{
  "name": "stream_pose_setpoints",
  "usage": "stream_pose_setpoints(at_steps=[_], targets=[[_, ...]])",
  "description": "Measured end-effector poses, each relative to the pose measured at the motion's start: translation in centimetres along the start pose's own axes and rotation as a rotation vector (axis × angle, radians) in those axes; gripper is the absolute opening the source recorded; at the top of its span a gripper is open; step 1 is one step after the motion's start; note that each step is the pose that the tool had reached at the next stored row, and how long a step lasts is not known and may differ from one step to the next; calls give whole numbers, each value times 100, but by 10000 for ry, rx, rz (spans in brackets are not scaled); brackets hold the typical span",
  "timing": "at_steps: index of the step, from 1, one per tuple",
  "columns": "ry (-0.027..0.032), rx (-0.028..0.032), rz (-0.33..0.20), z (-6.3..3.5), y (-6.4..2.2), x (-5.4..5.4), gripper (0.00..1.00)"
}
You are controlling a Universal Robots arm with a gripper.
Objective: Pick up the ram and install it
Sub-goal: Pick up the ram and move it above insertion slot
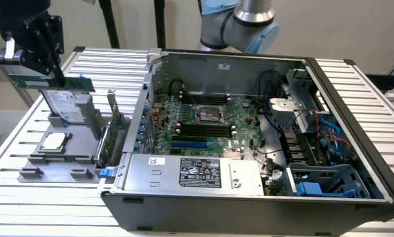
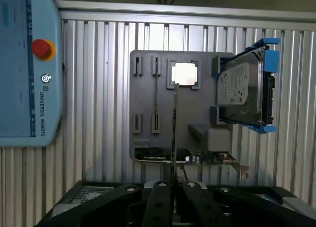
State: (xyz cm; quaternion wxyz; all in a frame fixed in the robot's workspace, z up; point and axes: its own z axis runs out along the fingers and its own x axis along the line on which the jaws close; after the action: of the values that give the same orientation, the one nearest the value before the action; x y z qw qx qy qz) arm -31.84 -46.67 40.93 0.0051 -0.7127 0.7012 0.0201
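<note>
Ram (image 1: 78, 85) status, inspector?
You have it pinched edge-on between the gripper (image 2: 173, 186) fingers, held above the grey parts tray (image 1: 52, 165), well apart from the motherboard slots (image 1: 200, 129).
Which step?
Pick-up looks done; you are at the carry stage. Seating, I judge, calls for squaring its edge over one slot

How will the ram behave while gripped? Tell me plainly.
Probably stiff: the ram shows as a straight, unbent line edge-on at the gripper. Likely light, being so thin. Its bare green board looks fragile; a knock could damage it.
</note>
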Motion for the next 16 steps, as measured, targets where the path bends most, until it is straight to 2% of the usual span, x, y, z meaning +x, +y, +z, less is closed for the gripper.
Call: stream_pose_setpoints(at_steps=[8,16], targets=[[0,0,1,-48,-187,-148,14],[-1,1,0,-61,-514,-199,14]])
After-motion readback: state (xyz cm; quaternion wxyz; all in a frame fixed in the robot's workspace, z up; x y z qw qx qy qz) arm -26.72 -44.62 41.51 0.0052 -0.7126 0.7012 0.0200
